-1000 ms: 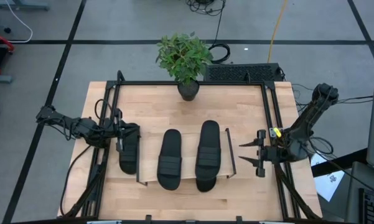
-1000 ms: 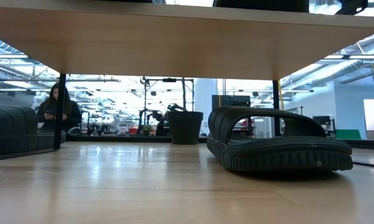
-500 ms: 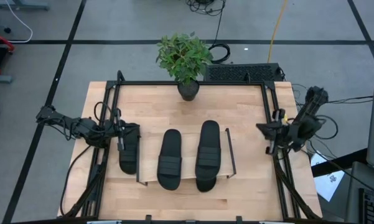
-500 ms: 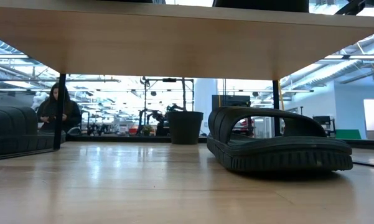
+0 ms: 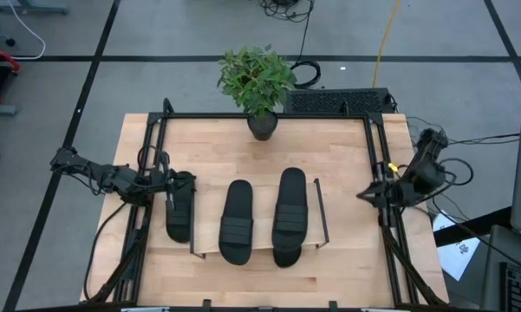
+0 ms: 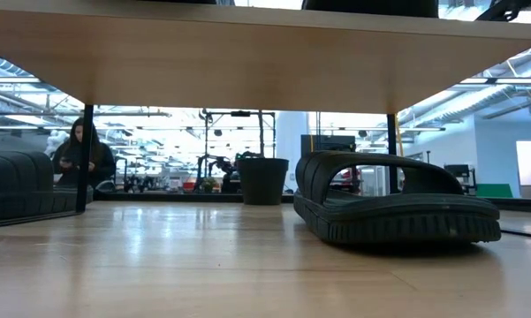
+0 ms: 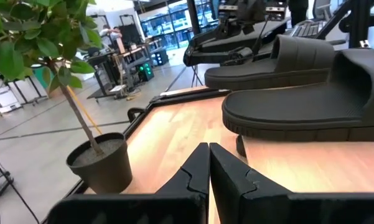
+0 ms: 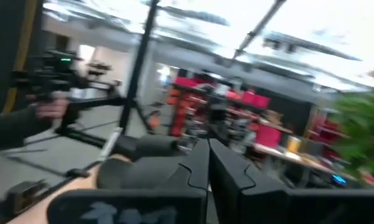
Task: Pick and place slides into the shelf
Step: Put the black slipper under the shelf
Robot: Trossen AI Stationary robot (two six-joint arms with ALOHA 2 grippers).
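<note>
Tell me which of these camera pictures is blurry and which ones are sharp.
Right wrist view: smeared with motion blur, the room behind the shut right pincer streaked. Left wrist view: crisp on the plant pot and the nearest sandal. Low view: sharp on the sandal, the bright room behind washed out. High view: evenly lit, clear.

We list: slides (image 5: pixel 236 222), matt black rubbery foam with ribbed straps and ridged sole edges. Shelf (image 6: pixel 247 62), pale smooth wood board on thin black metal wire. Bench (image 5: pixel 217 160), light wood with a slight sheen. Beside the shelf, a matt dark pot (image 7: pixel 102 163).
</note>
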